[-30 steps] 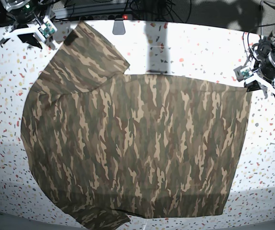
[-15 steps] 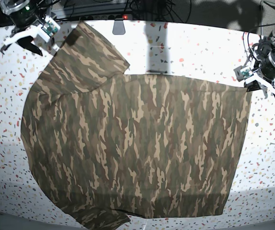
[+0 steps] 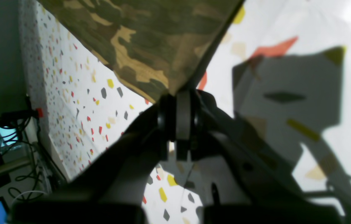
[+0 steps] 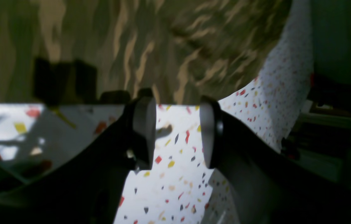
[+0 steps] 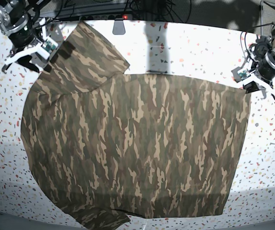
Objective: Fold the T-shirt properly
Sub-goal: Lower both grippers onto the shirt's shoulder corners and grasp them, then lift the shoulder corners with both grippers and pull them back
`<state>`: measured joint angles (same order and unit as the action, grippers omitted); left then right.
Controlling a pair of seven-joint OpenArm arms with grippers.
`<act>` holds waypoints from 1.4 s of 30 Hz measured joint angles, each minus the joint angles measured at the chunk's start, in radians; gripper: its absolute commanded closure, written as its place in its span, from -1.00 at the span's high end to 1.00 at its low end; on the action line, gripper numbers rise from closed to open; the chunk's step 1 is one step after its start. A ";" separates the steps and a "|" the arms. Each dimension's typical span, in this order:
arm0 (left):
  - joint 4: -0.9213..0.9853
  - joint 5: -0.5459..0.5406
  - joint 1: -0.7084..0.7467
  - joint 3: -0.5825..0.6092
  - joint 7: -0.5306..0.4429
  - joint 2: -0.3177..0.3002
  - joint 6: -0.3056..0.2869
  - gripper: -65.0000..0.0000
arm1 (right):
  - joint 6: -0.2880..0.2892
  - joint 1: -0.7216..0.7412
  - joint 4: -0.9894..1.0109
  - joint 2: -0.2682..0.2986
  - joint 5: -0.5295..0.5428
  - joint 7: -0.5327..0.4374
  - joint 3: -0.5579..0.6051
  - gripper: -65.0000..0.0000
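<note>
I have the T-shirt (image 5: 132,143) spread flat over most of the terrazzo-speckled white surface (image 5: 199,52), camouflage side up, one sleeve reaching to the far left corner and the other hanging at the near edge. The hem runs down the right side of the base view.

On my left wrist camera, the left hand (image 3: 177,124) has its two pads pressed together, only a sliver of light between them, and the corner of the T-shirt (image 3: 150,46) runs right down into that pinch. From this angle I read the hand as clamped on the far right hem corner, the cloth lifting off the surface (image 3: 287,37) in a taut wedge. In the base view that left hand (image 5: 253,82) sits at the far right, just at the shirt's corner.

On my right wrist camera, the right hand (image 4: 177,130) stands with its jaws apart, speckled surface (image 4: 175,174) showing clearly between the pads, nothing in them. The camouflage cloth (image 4: 163,46) lies just beyond the fingertips, close but not between them. In the base view the right hand (image 5: 34,50) is at the far left, beside the edge of the far sleeve, its shadow on the fabric.
</note>
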<state>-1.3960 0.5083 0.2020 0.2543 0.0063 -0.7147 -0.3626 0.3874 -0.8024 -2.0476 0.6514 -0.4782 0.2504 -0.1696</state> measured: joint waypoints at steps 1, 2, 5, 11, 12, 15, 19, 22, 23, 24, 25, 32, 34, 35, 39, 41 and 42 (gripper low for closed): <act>0.000 0.000 -0.002 0.000 0.000 0.000 0.000 -1.00 | 0.000 0.007 0.018 0.000 -0.027 0.002 0.016 -0.26; 0.000 0.000 -0.003 0.000 0.000 0.000 -0.003 -1.00 | 0.000 0.013 0.033 0.001 -0.057 0.003 0.033 -0.26; 0.000 0.000 -0.003 0.000 0.000 0.000 -0.003 -1.00 | 0.000 0.044 0.074 0.014 -0.126 -0.003 0.105 -0.26; -0.003 -0.003 -0.004 0.000 0.020 0.003 -0.003 -1.00 | 0.087 0.131 0.158 0.016 -0.254 0.036 0.234 -0.26; -0.003 -0.003 -0.005 0.001 0.020 0.003 -0.003 -1.00 | 0.097 0.138 0.164 0.016 -0.266 0.043 0.250 -0.26; -0.003 -0.004 -0.005 0.001 0.019 0.003 -0.004 -1.00 | 0.117 0.140 0.169 0.022 -0.302 0.065 0.275 -0.26; -0.003 -0.003 -0.005 0.001 0.022 0.003 -0.003 -1.00 | 0.138 0.143 0.169 0.030 -0.302 0.061 0.276 -0.26; -0.003 -0.004 -0.005 0.001 0.019 0.003 -0.003 -1.00 | 0.142 0.143 0.174 0.030 -0.306 0.043 0.276 -0.26; -0.003 -0.004 -0.005 0.001 0.020 0.003 -0.004 -1.00 | 0.142 0.148 0.183 0.030 -0.305 0.032 0.275 -0.26; -0.003 -0.003 -0.005 0.001 0.020 0.003 -0.003 -1.00 | 0.142 0.158 0.199 0.030 -0.304 0.014 0.275 -0.26; -0.003 -0.003 -0.005 0.001 0.020 0.003 -0.003 -1.00 | 0.142 0.171 0.217 0.030 -0.303 0.006 0.276 -0.26; -0.003 -0.003 -0.005 0.001 0.020 0.003 -0.004 -1.00 | 0.125 0.277 0.302 0.030 -0.316 0.019 0.381 -0.26; -0.003 -0.004 -0.005 0.001 0.024 0.003 -0.004 -1.00 | 0.118 0.312 0.319 0.029 -0.325 0.028 0.426 -0.26; -0.003 -0.004 -0.005 0.001 0.027 0.003 -0.003 -1.00 | 0.113 0.331 0.327 0.029 -0.330 0.037 0.445 -0.26; -0.007 -0.005 -0.006 0.001 0.062 0.006 -0.002 -1.00 | 0.107 0.381 0.340 0.019 -0.310 0.101 0.494 -0.26; -0.007 -0.005 -0.006 0.001 0.063 0.006 -0.003 -1.00 | 0.107 0.387 0.340 0.019 -0.307 0.112 0.502 -0.32; -0.007 -0.005 -0.006 0.001 0.063 0.006 -0.003 -1.00 | 0.107 0.387 0.340 0.019 -0.305 0.114 0.502 -0.43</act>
<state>-1.4029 0.5034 0.1963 0.2554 0.0692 -0.7086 -0.3656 0.4942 -0.4156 -1.7077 0.6704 -0.7834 0.3649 0.3328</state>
